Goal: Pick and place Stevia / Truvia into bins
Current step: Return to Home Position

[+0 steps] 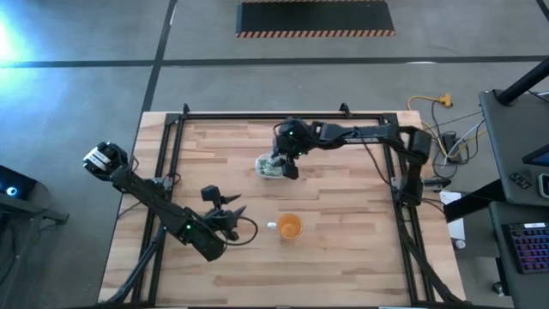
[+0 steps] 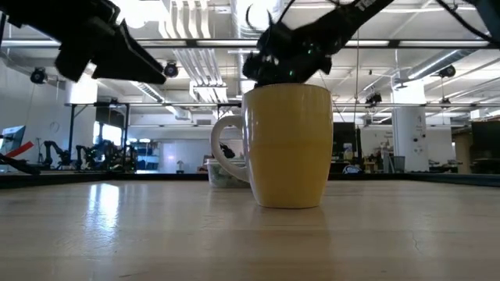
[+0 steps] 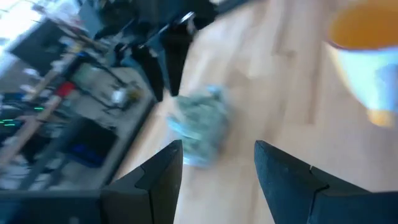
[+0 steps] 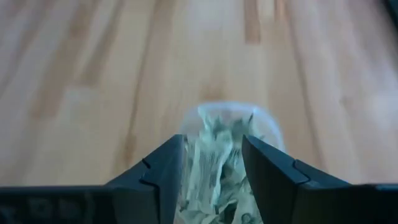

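The clear tub (image 1: 269, 166) stands on the wooden table at the far middle, filled with pale green and white Stevia sachets (image 4: 217, 158). My right gripper (image 4: 213, 143) hangs open just above the tub, pointing slantwise down, with the sachets showing in the gap between its fingers. In the low view it is well above table height (image 2: 285, 66), while the tub (image 2: 221, 173) stands behind the cup. My left gripper (image 1: 236, 215) is moving, open, at the near left, aimed toward the tub (image 3: 200, 124), with nothing between its fingers (image 3: 217, 149).
An orange cup (image 1: 290, 227) with a white handle stands near the table's middle, between the tub and the near edge, right of my left gripper. Black frame rails (image 1: 171, 146) run along the table's left, far and right edges.
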You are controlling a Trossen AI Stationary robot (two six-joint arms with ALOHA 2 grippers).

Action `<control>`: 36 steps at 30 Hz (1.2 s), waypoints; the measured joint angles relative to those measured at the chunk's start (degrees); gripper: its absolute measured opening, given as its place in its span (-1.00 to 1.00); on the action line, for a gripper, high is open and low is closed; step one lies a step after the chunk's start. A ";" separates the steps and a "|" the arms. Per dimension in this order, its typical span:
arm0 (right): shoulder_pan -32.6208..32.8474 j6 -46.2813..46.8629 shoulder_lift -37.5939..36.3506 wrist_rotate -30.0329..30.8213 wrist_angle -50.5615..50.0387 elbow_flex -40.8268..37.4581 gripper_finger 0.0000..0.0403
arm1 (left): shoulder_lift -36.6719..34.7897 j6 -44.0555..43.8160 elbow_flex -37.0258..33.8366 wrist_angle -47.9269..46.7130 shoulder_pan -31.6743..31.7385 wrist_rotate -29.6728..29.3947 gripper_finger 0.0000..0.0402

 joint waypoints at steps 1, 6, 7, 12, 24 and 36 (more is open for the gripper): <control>0.15 0.13 -1.41 -0.04 -0.02 0.00 -0.21 | -0.07 0.04 0.13 0.10 0.00 -1.91 -0.09; 1.02 -3.09 -9.38 -0.16 -1.82 -1.13 -0.20 | -3.60 0.68 -1.46 -0.27 0.26 -16.02 -0.09; 1.21 -3.96 -10.80 -0.23 -2.20 -1.48 -0.20 | -4.77 0.87 -2.11 -0.36 0.29 -18.04 -0.09; 1.55 -5.70 -17.75 -0.20 -2.32 -4.91 -0.24 | -11.85 1.53 -4.88 0.27 0.77 -19.68 -0.09; 1.63 -4.59 -28.93 0.07 2.94 -15.89 -0.30 | -13.57 45.13 -5.00 48.20 3.38 21.71 -0.09; 2.92 -4.09 -43.08 -0.08 10.20 -23.62 -0.30 | -20.15 59.13 -5.06 55.57 20.13 38.68 -0.09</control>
